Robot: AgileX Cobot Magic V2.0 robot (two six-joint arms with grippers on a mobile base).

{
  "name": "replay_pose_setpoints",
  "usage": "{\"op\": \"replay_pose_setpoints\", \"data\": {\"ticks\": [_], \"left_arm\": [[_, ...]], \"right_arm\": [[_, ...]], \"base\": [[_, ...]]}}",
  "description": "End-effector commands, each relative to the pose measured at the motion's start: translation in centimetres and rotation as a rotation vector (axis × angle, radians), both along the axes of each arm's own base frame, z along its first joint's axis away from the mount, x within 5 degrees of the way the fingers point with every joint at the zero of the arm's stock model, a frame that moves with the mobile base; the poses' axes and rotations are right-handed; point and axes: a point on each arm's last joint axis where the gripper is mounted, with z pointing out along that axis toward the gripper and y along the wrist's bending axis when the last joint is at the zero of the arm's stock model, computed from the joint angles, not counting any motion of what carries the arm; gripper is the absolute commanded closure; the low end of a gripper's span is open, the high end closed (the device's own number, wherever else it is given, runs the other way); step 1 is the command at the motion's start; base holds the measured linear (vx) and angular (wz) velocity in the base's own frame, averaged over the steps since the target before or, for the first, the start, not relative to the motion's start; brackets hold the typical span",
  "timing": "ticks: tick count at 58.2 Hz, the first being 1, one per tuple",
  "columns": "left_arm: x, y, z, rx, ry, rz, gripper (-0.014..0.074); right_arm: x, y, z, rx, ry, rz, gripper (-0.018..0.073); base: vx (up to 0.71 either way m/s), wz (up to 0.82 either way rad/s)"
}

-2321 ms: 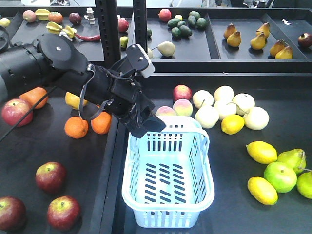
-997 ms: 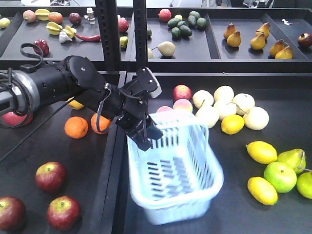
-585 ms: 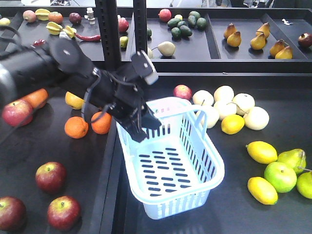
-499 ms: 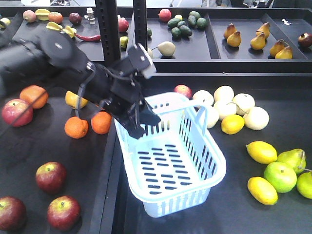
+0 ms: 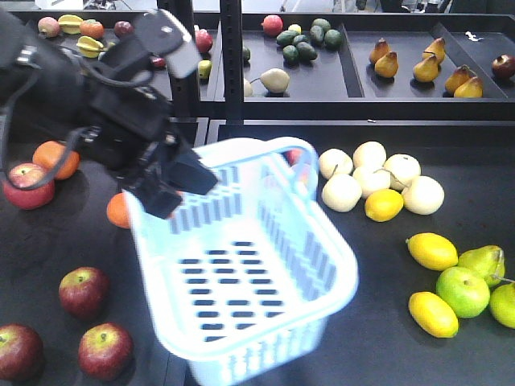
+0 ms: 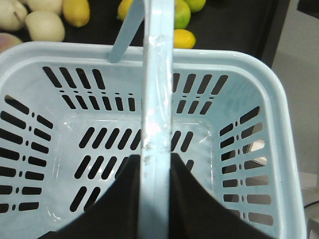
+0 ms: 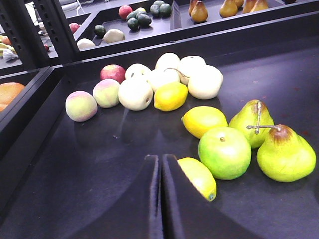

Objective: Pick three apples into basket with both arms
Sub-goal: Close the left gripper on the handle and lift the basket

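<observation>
Front-facing: basket (image 5: 241,265) in left pincer (image 5: 173,183)

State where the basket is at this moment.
Front view, centre-left: the basket hangs tilted from the left end effector, which grips its handle, with a red apple at its lower left and a lemon to its right.

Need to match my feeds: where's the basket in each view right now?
Front view: the basket is centre-low, tilted and blurred, gripped at its upper left by the left tool.
Left wrist view: the basket fills the frame, its handle running up the middle between the tool's fingers.
Right wrist view: not in it.
Shared landmark: the green apple, visible in all three.
</observation>
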Motion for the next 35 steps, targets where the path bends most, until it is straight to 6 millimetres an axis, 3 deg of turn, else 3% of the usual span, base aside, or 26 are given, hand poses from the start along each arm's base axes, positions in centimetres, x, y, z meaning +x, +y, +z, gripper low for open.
{"op": "replay_pose_setpoints", "data": {"ticks": [1, 15, 35], "left_arm": [[-1.8, 1.2, 3.5, -0.069, -0.089, 0.106, 0.0604], [-5.7, 3.1, 5.0, -0.136, -0.12, 0.187, 0.0604], [-11.1, 6.4, 1.2, -0.304, -0.211, 0.375, 0.0604]], "right_arm": [[0.1, 0.1, 0.3, -0.005, -0.072, 0.012, 0.0564], [0.1, 0.1, 0.3, -0.005, -0.072, 0.012, 0.0564], [0.1, 0.1, 0.3, -0.005, -0.072, 0.012, 0.0564]], "base": [[0.0, 0.0], [0.0, 0.0], [0.0, 0.0]]}}
